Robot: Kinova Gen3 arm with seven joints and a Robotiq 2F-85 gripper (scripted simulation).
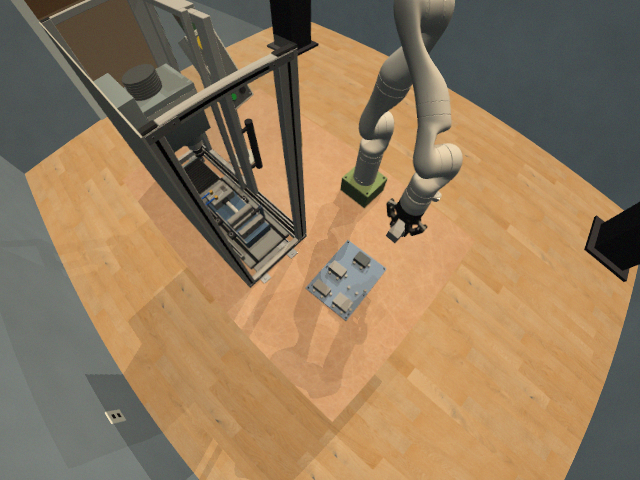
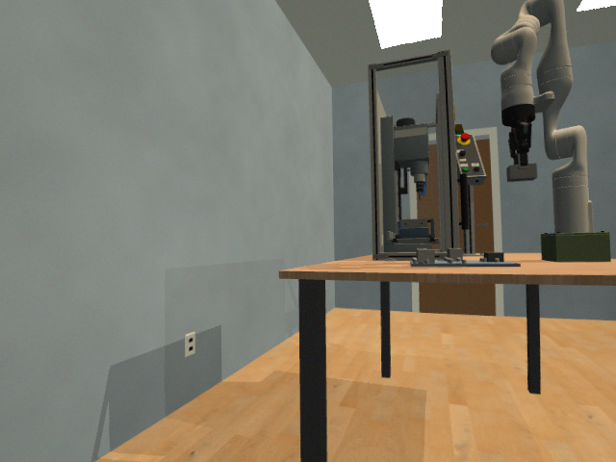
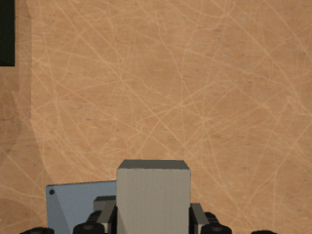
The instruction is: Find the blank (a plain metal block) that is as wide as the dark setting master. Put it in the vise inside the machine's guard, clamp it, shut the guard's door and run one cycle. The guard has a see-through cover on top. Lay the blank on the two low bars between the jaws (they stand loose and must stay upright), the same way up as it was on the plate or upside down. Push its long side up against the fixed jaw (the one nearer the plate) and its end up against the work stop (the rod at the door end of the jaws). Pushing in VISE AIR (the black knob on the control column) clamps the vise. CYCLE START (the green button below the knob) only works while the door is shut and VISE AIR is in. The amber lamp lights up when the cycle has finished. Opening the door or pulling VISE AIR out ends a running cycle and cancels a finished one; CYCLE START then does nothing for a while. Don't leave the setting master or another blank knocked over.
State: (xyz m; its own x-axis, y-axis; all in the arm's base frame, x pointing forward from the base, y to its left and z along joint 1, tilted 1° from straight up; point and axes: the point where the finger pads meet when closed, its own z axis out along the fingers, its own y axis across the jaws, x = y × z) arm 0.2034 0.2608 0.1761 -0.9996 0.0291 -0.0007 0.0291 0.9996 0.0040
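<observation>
My gripper (image 1: 401, 225) (image 2: 521, 163) (image 3: 153, 214) is shut on a plain grey blank (image 1: 395, 231) (image 2: 521, 172) (image 3: 153, 195), held high above the table. The dark setting master (image 1: 361, 258) (image 2: 494, 256) stands on the blue plate (image 1: 373, 279) (image 2: 479, 264) (image 3: 73, 205). Three other blanks (image 1: 337, 268) (image 1: 321, 287) (image 1: 341, 301) stand there too. The vise (image 1: 250, 225) is inside the guard; its bars and work stop are too small to tell apart. The black VISE AIR knob (image 2: 462, 153) is above green CYCLE START (image 2: 465, 168) (image 1: 234, 96). The amber lamp (image 2: 458, 127) looks unlit.
The guard's front post (image 1: 292, 144) (image 2: 448, 149) and top rail (image 1: 222, 93) stand between gripper and vise. A black door handle (image 1: 253, 143) (image 2: 464, 201) is on the robot side. The spindle (image 2: 420, 184) hangs inside. The green robot base (image 1: 363, 187) (image 2: 576, 246) stands behind the plate.
</observation>
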